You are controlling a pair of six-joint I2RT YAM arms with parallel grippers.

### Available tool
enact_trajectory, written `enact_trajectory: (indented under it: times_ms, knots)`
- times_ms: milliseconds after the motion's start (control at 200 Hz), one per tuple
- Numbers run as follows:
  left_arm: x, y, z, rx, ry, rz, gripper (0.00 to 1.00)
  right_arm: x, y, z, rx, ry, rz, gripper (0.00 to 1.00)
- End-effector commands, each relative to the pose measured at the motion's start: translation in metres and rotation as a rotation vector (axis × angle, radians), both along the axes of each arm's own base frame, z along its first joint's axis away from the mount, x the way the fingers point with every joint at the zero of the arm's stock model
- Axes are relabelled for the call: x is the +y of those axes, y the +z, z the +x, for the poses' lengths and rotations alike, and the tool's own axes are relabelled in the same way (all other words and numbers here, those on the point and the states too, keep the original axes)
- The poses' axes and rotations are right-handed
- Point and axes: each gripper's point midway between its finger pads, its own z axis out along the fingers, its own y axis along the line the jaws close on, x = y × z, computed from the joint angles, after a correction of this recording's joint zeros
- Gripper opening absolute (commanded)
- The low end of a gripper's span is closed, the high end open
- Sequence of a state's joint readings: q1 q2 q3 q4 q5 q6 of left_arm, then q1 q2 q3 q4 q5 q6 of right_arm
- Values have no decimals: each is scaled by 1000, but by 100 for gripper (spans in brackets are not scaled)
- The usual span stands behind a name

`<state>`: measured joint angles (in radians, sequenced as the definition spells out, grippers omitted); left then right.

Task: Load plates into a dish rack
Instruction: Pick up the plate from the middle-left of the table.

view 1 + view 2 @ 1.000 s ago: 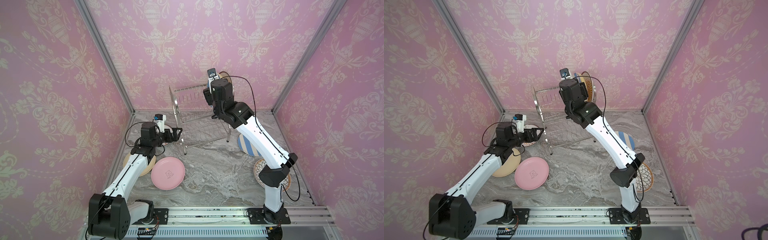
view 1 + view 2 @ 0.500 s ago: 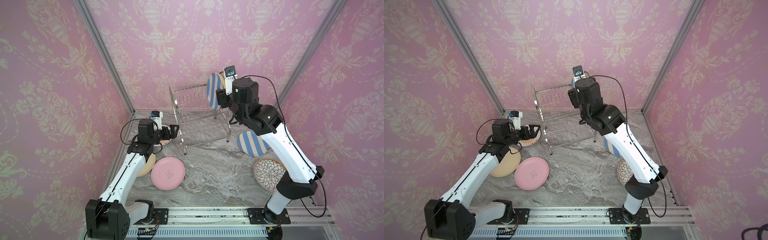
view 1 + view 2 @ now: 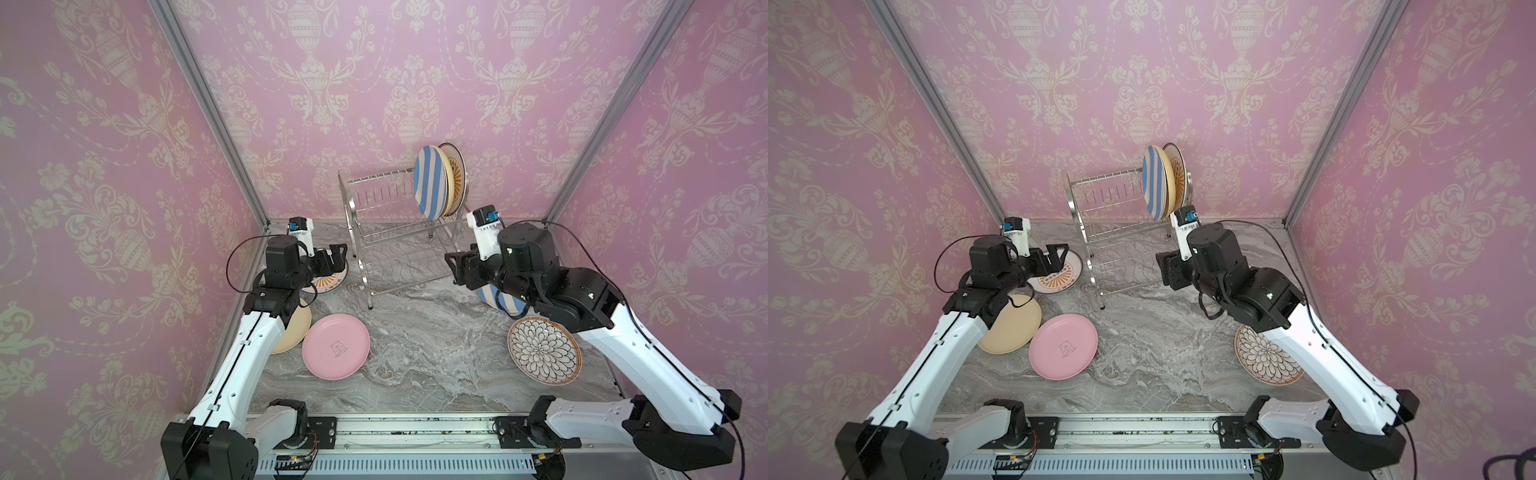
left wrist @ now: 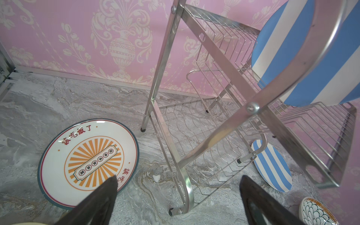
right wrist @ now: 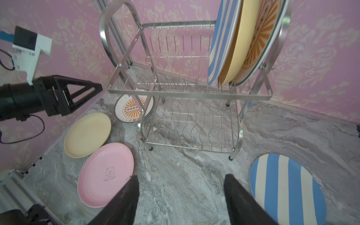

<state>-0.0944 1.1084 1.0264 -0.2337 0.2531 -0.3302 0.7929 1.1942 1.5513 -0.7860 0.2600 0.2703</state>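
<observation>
Dish rack (image 3: pixel 390 232) at the back edge of the counter (image 3: pixel 436 332).
- 3 plates upright in its upper shelf: striped plate (image 3: pixel 430 183), yellow plate (image 5: pixel 236 44), sunburst plate (image 3: pixel 456 174).
- 5 flat on the counter: second sunburst (image 4: pixel 87 161), cream (image 3: pixel 1013 328) and pink (image 3: pixel 336 345) near the left edge; second striped (image 5: pixel 286 192) and black-petal (image 3: pixel 542 351) near the right edge.

Left gripper (image 4: pixel 178 178) and right gripper (image 5: pixel 181 176): both spread, empty.

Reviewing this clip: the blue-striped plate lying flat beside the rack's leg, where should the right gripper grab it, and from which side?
Probably at the rim of the striped plate on the side facing away from the dish rack. It lies flat on the table, so only the thin edge offers a pinch, jaws above and below. The right gripper, open, hovers nearest.
</observation>
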Motion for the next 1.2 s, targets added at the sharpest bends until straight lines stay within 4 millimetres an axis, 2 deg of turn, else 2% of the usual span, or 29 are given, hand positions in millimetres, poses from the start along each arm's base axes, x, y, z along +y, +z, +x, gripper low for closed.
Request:
enact_trajectory:
  times_ms: [0,190,205,285,435,515,540,555,605,746,986,1196]
  knots:
    - [13,3,-9,-22,56,21,99,20,-28,-26,105,85,119,66]
    - [4,-12,-9,28,23,-34,99,43,-78,-54,179,160,142,68]
    - [3,-14,-9,33,22,-42,99,44,-93,-57,199,163,123,69]
    - [0,-26,-13,48,16,-87,99,49,-125,-64,230,160,113,70]
    - [2,-58,-29,112,42,-115,99,67,-182,-79,304,194,175,70]
    - [11,-80,-35,149,92,-98,99,75,-221,-84,336,217,170,70]
    - [16,-81,-35,144,120,-93,99,75,-234,-84,366,198,175,71]
    - [18,-97,-38,173,133,-88,99,76,-242,-84,376,196,170,71]
    - [24,-112,-42,202,165,-66,99,84,-260,-87,414,221,162,71]
    - [42,-141,-56,277,233,31,99,112,-278,-86,475,250,236,71]
    - [62,-167,-75,316,326,95,99,165,-295,-72,568,269,347,72]
    - [83,-185,-76,331,392,114,99,190,-310,-65,619,284,337,72]
